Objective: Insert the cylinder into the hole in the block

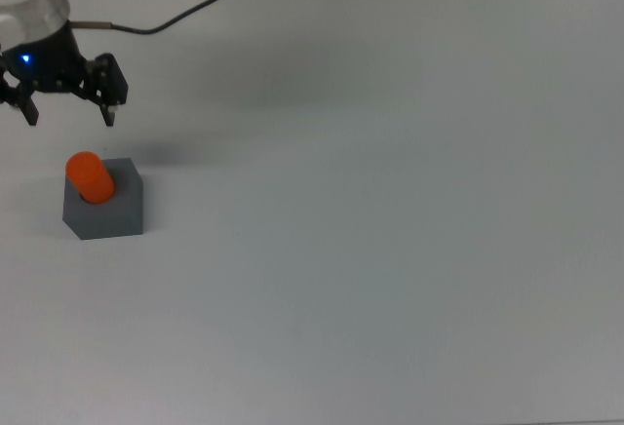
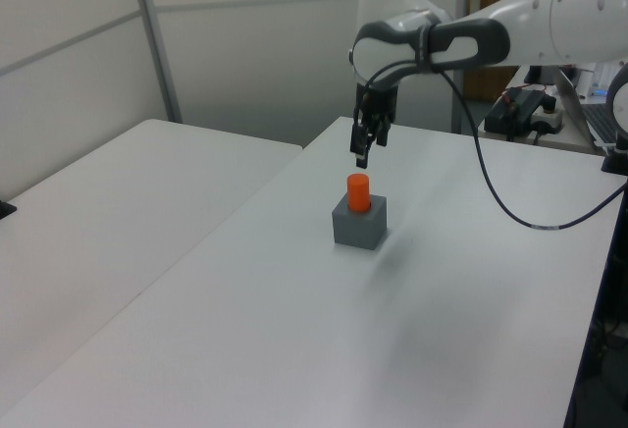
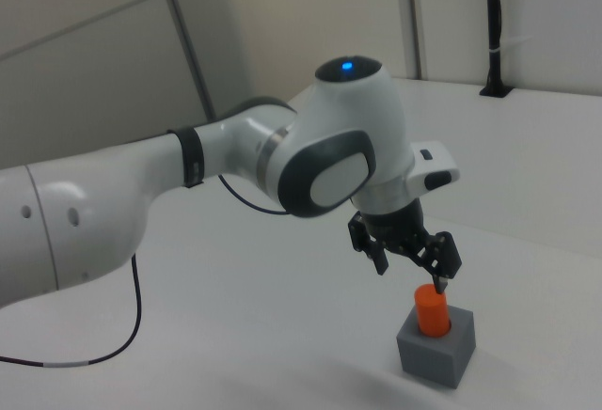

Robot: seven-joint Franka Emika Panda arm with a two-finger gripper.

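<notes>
Top view: cylinder (image 1: 89,175) upright in block (image 1: 115,212) hole, tool (image 1: 68,113) wide, empty above

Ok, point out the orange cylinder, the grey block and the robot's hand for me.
Small bright orange cylinder (image 1: 88,175): top view, its rounded upper end.
Matte grey cube block (image 2: 364,229): left view, its front side face.
Robot's black hand (image 3: 411,264): right view, midway between the spread fingertips.

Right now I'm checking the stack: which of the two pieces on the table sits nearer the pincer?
The orange cylinder. It stands upright in the top of the grey block, so it rises closer to the open pincer hanging above.
</notes>
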